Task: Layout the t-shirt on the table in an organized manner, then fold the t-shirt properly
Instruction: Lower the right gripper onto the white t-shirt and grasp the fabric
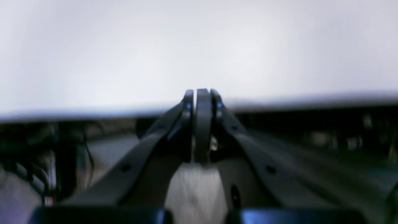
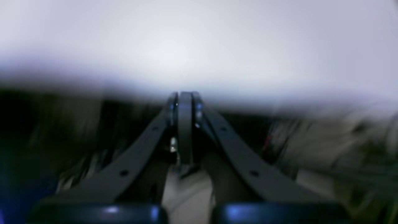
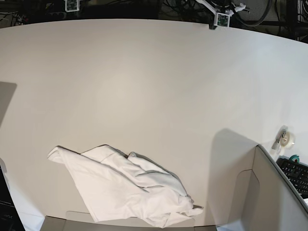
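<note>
Base view: looks down on the table (image 3: pixel 159 91), white and smooth, curved far edge at the top.
T-shirt (image 3: pixel 127 187): crumpled in a heap on the near part of the table, left of centre, close to the bottom edge of the picture; only plain white cloth showing, no print visible.
Shirt shape: one pointed corner stretched out to the left, folds bunched toward the right, a small tip poking out at the lower right.
Box wall (image 3: pixel 274 192): grey cardboard, standing at the lower right, well apart from the shirt's main bulk; a low grey flap also along the bottom edge just under the shirt.
Tape roll (image 3: pixel 287 138): small, at the table's right edge, beyond the box wall.
Keyboard (image 3: pixel 296 173): dark, partly seen at the far right, on the table.
Arms in base view: both just visible at the top edge.
Left wrist view: blurred; left gripper (image 1: pixel 202 93) pressed together, dark fingers meeting at the tips, nothing between them; white surface filling the upper half, dark clutter below.
Right wrist view: blurred as well; right gripper (image 2: pixel 185 95) pressed together, fingers meeting, nothing pinched; pale surface above, dark blurred background below.
Contact with shirt: none visible from either gripper.
</note>
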`<state>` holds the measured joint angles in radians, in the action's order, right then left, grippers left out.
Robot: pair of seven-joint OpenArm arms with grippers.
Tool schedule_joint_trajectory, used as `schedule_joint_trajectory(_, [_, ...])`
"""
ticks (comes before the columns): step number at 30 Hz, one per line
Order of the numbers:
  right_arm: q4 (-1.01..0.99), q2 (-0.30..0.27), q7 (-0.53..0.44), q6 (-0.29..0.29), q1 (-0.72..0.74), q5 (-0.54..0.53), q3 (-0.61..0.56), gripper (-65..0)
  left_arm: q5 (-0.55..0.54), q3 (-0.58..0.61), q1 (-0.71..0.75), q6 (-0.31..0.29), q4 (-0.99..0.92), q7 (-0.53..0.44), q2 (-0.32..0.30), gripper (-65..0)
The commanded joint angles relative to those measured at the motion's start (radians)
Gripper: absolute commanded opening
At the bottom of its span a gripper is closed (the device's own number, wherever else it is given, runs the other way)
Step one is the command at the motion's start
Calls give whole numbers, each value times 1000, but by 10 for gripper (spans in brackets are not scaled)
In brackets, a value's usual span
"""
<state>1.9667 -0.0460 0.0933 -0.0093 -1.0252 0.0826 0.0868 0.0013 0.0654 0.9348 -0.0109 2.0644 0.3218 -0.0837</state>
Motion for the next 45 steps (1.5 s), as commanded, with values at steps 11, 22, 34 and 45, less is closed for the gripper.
schedule_joint_trajectory(11, [81,1,125,4,300,21,63,-644,3,3,-148,7,31,-8,-156,-649])
schedule_joint_trajectory(22, [26,2,567,9,940,19,38,-567,-289,-5,-538,4,25,348,-156,-484])
schedule_joint_trajectory(34, [-587,70,464,15,1370,16,-95,-287,-406,4,-721,-62,22,474,-153,-454])
schedule_joint_trajectory(45, [-1027,67,366,56,1546,19,-216,-236,-404,-5,-712,-62,2,474,-158,-453])
